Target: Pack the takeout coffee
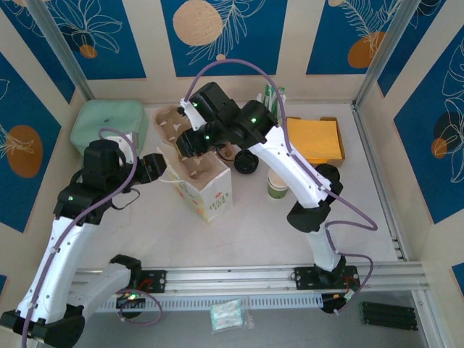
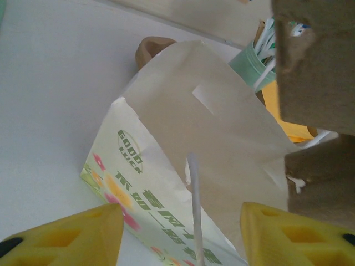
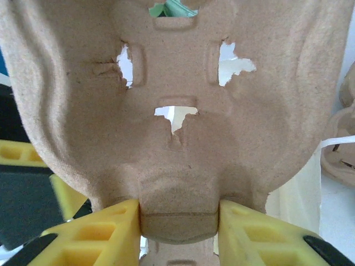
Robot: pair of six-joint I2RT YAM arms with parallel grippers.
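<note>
**Carrier over the bag, coffee waiting on the desk**

Here's the right arm point(image 1: 293, 167), reaching across the middle of the desk point(image 1: 355, 217). Its jaws are closed on the raised middle ridge of a pulp cup carrier point(image 3: 177, 111). The wrist view leaves no doubt, with a yellow finger pressed against each side of that ridge. From above, the carrier hangs over the open mouth of the white paper bag point(image 1: 210, 194). How far it has gone in, I can't tell.

Over on the other side, the left arm point(image 1: 72, 210) sits just beside the bag. Its jaws are released and spread wide, with the bag's thin white handle strip point(image 2: 193, 205) standing in the gap between them. They are gripping nothing.

And the takeout coffee point(image 1: 245, 163)? Its loose black lid lies on the desk just to the right of the bag, tucked close under the right arm and not yet touched. A lidless paper cup point(image 1: 278, 185) stands near it on the right. That one is the coffee!

By my reading, this is the preparation step: get the carrier seated in the bag before the drink goes in.

The next move calls for:
- lowering the carrier level, so it doesn't snag the bag's walls;
- letting the carrier go;
- swinging over for the paper cup and its loose black lid.

The left arm may need to clamp that handle or the rim so the mouth doesn't fold shut.
</note>
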